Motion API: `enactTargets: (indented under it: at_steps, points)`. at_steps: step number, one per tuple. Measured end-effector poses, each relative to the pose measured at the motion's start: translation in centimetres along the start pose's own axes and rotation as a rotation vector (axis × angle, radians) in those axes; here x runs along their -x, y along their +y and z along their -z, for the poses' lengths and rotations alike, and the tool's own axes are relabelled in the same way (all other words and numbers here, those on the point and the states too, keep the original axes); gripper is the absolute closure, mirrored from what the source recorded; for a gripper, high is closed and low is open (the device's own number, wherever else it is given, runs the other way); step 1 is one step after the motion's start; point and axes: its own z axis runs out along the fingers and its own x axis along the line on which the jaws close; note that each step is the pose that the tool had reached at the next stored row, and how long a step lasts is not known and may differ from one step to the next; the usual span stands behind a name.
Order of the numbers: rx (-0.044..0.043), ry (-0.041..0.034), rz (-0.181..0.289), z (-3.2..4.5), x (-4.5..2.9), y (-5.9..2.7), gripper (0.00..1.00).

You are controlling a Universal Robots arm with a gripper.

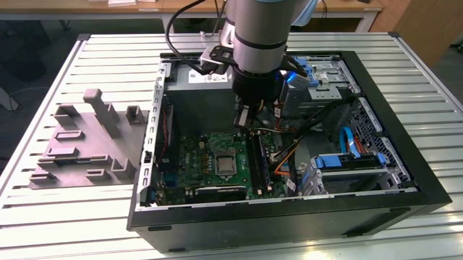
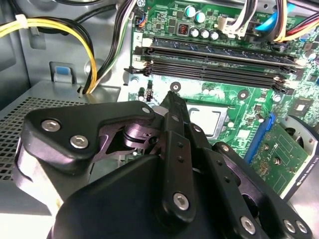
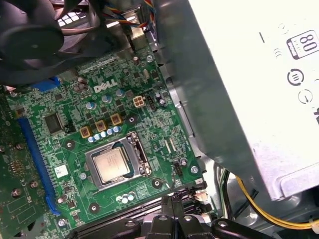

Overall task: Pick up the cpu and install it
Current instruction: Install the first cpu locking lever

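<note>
First wrist view: cpu [image 3: 111, 165] already seated in socket [image 3: 115, 163] on motherboard [image 3: 75, 144], below and just ahead of gripper [image 3: 172, 201]. Fingers look closed together, holding nothing. Judgement: chip should lie flat, square within frame, clear of memory slots [image 2: 214, 59].

Even, diffuse light falls from overhead, and the slatted table [image 1: 87, 216] looks pale and bright in the exterior view. Inside the computer case [image 1: 289, 222] it is dimmer, and shadow pools under the arm. In the second wrist view the gripper [image 2: 172, 97] body close to the lens is sharp and dark, and the motherboard [image 2: 224, 99] beyond the jaws is sharp too. The power supply [image 3: 249, 89] shows mild glare in the first wrist view.
</note>
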Motion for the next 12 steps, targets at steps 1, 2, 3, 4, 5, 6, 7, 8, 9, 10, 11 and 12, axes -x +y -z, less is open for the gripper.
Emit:
enactTargets:
  at_steps: [1,2,3,4,5,6,7,8,9,10,11,12]
  points:
    - [0.0000,0.0000,0.000,0.00,0.02,0.00,0.89]
    - [0.0000,0.0000,0.000,0.00,0.03,0.00,0.89]
    - [0.0000,0.0001,0.000,0.00,0.05,0.00,0.89]
    - [0.0000,0.0000,0.000,-0.01,0.07,0.01,0.89]
    - [0.0000,0.0001,0.000,-0.01,0.11,0.03,0.89]
    - [0.0000,0.0001,0.000,-0.02,0.15,0.05,0.89]
    - [0.0000,0.0000,0.000,-0.04,0.19,0.06,0.89]
    - [0.0000,0.0000,0.000,-0.05,0.24,0.08,0.89]
    - [0.0000,0.0001,0.000,-0.06,0.29,0.10,0.89]
    - [0.0000,0.0002,0.000,-0.06,0.34,0.12,0.89]
    - [0.0000,0.0000,0.000,-0.08,0.39,0.14,0.89]
    - [0.0000,0.0001,0.000,-0.09,0.43,0.16,0.89]
